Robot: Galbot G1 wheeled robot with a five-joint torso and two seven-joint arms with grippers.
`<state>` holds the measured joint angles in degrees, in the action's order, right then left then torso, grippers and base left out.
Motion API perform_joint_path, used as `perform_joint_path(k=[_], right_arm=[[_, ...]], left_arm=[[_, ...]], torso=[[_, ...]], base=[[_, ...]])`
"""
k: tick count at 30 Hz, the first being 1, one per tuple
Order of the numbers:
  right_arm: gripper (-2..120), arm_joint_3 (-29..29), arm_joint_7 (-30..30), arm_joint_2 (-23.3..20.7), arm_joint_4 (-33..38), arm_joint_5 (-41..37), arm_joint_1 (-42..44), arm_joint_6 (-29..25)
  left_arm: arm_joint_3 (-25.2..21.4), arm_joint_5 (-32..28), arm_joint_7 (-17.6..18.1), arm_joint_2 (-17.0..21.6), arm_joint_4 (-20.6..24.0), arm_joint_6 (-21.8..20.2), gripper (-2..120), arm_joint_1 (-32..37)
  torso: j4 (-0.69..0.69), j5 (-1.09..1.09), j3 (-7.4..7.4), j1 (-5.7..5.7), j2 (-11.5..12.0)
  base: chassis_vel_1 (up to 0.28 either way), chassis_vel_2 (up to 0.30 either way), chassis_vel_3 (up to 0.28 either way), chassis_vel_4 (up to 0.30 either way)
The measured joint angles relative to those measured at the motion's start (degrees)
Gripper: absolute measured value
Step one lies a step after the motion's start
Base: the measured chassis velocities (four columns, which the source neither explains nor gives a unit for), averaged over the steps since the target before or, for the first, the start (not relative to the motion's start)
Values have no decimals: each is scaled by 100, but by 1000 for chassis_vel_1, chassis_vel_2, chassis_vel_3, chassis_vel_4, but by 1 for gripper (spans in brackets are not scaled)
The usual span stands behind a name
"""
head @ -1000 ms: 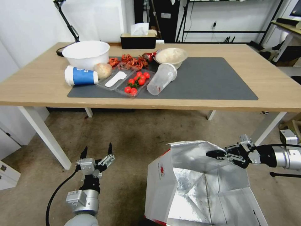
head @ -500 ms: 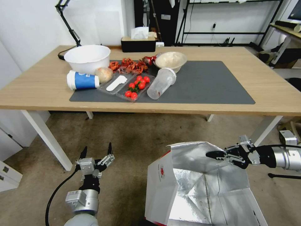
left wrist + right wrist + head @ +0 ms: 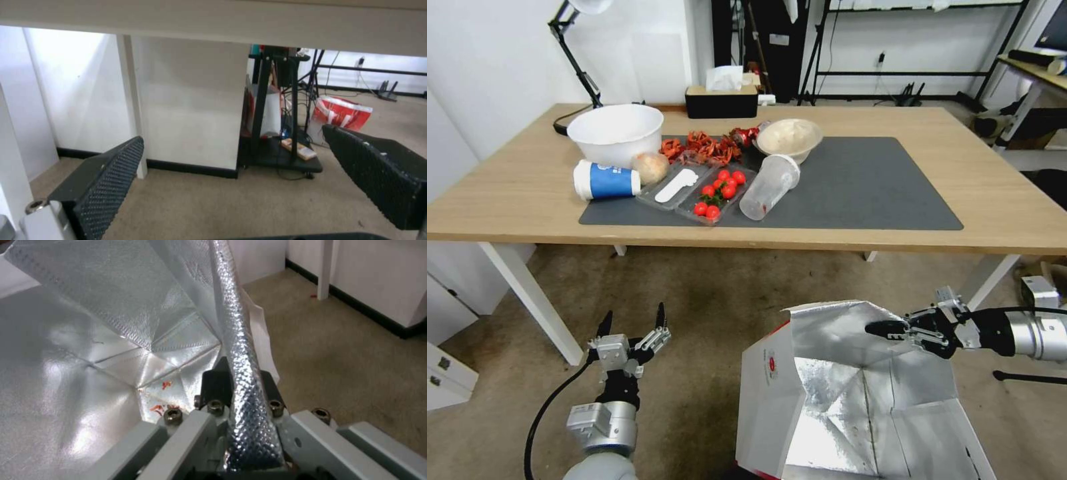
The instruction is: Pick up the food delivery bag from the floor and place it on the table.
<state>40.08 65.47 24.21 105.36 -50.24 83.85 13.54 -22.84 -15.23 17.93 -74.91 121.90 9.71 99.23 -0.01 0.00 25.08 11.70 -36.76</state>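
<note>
The right gripper [image 3: 887,329] pinches the foil-lined rim of the food delivery bag [image 3: 840,393], which gapes open above the floor [image 3: 707,300] before the worktop [image 3: 1000,180]; its base is cut off. The left gripper [image 3: 632,320] hangs spread wide. A tray [image 3: 710,190] holds cherry tomatoes [image 3: 719,190].

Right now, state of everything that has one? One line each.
food delivery bag: open at the top, rim pinched by right hand
right hand: shut on bag rim
left hand: open, empty, low over the floor
blue cup: on its side on the mat
clear cup: on its side
</note>
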Motion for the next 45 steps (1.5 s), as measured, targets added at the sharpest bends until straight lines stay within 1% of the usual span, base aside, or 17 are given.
perform_joint_path(k=[11,14,19,22,24,26,31,36,38,39,45], right_arm=[[0,1,9,-12,9,-1,-1,0],[0,2,14,-4,9,2,8,0],[0,2,16,1,8,7,12,0],[0,2,16,-1,6,7,11,1],[0,2,16,-2,6,7,10,1],[0,2,17,-1,4,9,7,2],[0,-3,17,5,2,15,5,2],[0,-3,20,6,-2,18,5,2],[0,-3,21,6,-4,18,5,2],[0,-3,23,6,-8,19,5,2],[0,-3,25,6,-10,20,3,2]], left_arm=[[-6,-6,11,4,0,0,100,12],[-6,-14,13,5,6,0,100,14],[-4,-18,16,5,11,-2,100,11],[-4,-20,17,9,14,-3,100,12],[-4,-21,17,10,15,-3,100,13],[-4,-22,14,12,20,-8,100,14],[-2,-22,9,14,22,-13,100,15],[1,-21,-6,15,24,-18,100,17],[2,-21,-8,15,24,-19,100,16],[2,-20,-11,16,24,-19,100,14],[0,-20,-13,16,28,-20,100,12]], torso=[[0,0,144,99,-243],[0,0,206,146,-351],[1,0,261,184,-444],[0,0,322,220,-543],[0,0,334,229,-564],[1,0,389,263,-651],[0,0,452,307,-760],[2,0,524,361,-885],[1,0,543,378,-921],[-2,0,567,398,-965],[1,0,650,455,-1104]], base=[[0,0,0,0],[0,0,0,0],[0,0,0,0],[0,0,0,0],[0,0,0,0],[0,0,0,0],[0,0,0,0],[0,0,0,0],[0,0,0,0],[0,0,0,0],[0,0,0,0]])
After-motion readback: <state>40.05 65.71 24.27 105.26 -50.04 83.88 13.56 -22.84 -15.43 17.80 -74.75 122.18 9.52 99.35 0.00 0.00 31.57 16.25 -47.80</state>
